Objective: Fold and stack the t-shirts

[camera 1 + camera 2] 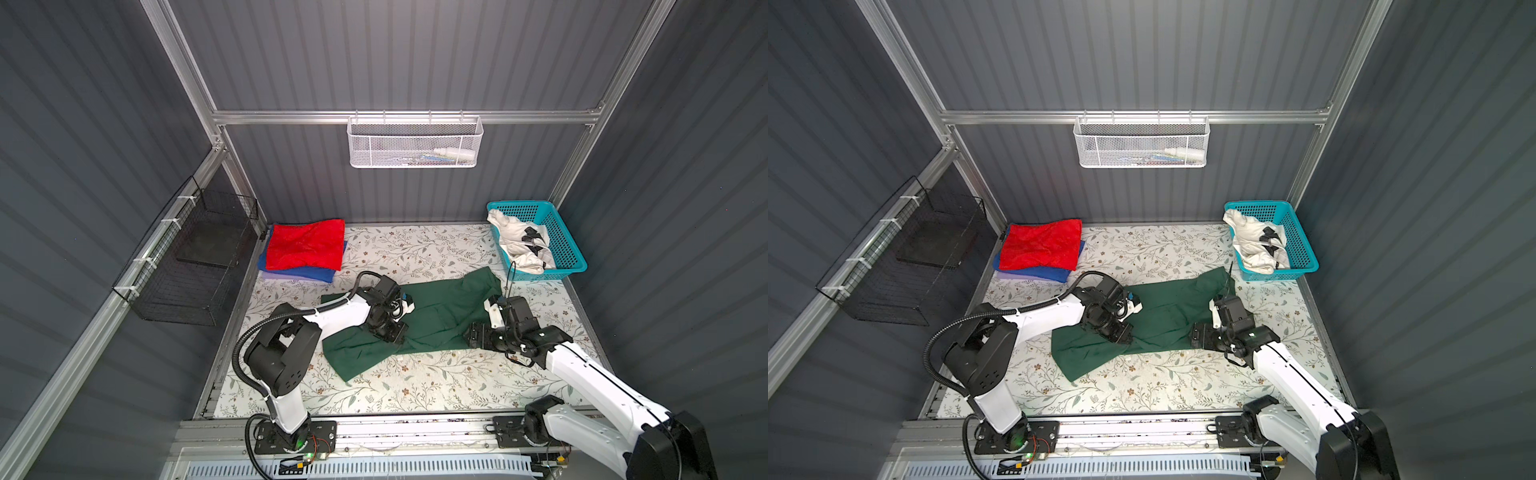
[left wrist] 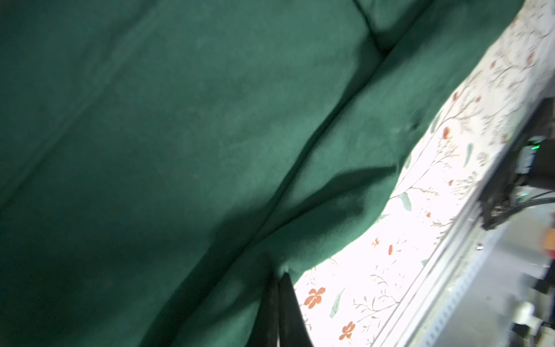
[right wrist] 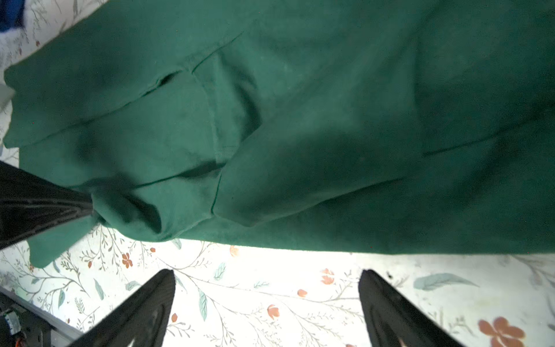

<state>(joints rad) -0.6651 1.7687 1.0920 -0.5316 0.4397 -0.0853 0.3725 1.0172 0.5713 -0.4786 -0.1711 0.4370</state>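
**A:** The dark green t-shirt (image 1: 440,316) lies rumpled across the middle of the bench (image 1: 415,386), with one sleeve reaching toward the back right corner.

**B:** And the left hand (image 2: 277,285) is on it. Its fingers are pressed together, and a fold of the near hem is pinched between them, right at the cloth's edge.

**A:** The right wrist view catches that same pinch from the side, with cloth bunched at the tip. What about the right hand (image 3: 268,273)?

**B:** Its fingers are spread wide apart, with only the floral bench cover between them. It sits just beside the shirt's near edge, clear of the cloth.

**A:** Out at the back left, a red t-shirt (image 1: 305,245) lies folded on a blue t-shirt (image 1: 316,272), and a pale layer peeks out beneath.

**B:** At the back right, the white t-shirt (image 1: 513,245) with black marks is heaped in the turquoise basket (image 1: 567,249) and spills over its rim.
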